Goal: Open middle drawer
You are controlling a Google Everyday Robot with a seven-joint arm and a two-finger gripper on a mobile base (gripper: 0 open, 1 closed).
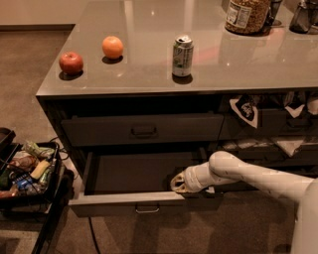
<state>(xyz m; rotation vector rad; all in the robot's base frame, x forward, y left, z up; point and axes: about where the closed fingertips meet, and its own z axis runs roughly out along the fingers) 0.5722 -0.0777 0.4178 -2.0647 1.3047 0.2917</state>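
Middle drawer [141, 174] stands pulled well out, with the gripper [178, 184] at its front edge.

The drawer's plain inside is bare to view and its front, with a small centre pull [147, 209], juts out past the cabinet face. The gripper sits just inside that front, right of centre, touching or nearly touching the top rim of the front panel. The pull lies below it and to its left, on the outer face. Whether the jaws are spread or pressed together, I cannot tell. The pale arm [258, 177] reaches in from the right, over the drawer's right corner. Above, the upper drawer [144, 130] is closed. On the worktop [139, 77] stand an apple [71, 63], an orange [113, 47] and a can [183, 55], well apart, with a jar [247, 15] at the back. A bin [30, 168] of packets sits on the floor to the left.
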